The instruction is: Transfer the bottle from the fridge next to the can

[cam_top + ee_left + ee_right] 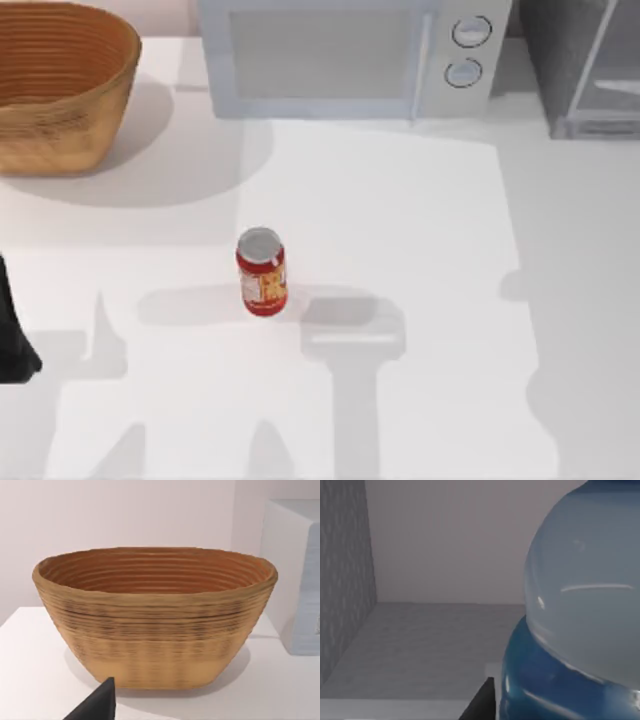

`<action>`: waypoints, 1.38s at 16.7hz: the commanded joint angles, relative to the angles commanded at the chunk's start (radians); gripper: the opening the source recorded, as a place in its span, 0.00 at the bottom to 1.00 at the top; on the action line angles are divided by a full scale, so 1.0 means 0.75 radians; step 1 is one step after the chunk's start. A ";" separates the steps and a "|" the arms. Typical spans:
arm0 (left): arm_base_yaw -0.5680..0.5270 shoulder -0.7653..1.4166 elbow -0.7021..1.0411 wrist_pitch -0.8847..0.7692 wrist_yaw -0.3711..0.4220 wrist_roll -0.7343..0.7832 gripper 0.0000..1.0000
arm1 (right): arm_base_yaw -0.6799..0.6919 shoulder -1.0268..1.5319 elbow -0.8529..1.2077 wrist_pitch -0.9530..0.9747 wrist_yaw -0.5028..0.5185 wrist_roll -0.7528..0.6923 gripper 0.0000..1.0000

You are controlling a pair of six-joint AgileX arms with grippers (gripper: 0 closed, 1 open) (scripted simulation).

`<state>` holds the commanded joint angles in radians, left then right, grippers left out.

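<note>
Right gripper [479,702] is deep inside the fridge [585,70], at the table's far right corner, and its wrist view looks onto grey interior walls with the bottle [580,630] looming immediately beside it. One dark fingertip pokes in right by the blue label; whether the fingers are spread or closed on the bottle, I cannot tell. The bottle's cap and base are cut off, so its tilt is hard to judge. The can [262,272] stands upright mid-table, well apart from the fridge, toward the near left. Left gripper [97,705] sits parked at the left edge, facing the wicker basket [155,620]; its state cannot be told either.
</note>
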<state>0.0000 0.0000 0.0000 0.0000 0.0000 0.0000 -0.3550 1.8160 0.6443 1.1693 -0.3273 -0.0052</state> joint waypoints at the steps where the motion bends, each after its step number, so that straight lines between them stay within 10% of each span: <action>1: 0.000 0.000 0.000 0.000 0.000 0.000 1.00 | 0.040 0.020 0.003 0.019 0.040 0.002 0.00; 17: 0.000 0.000 0.000 0.000 0.000 0.000 1.00 | 1.496 0.368 -0.036 0.404 1.486 0.005 0.00; 23: 0.000 0.000 0.000 0.000 0.000 0.000 1.00 | 1.659 0.372 -0.056 0.423 1.650 0.003 0.00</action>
<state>0.0000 0.0000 0.0000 0.0000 0.0000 0.0000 0.8890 2.0952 0.6024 1.4868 0.9099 -0.0030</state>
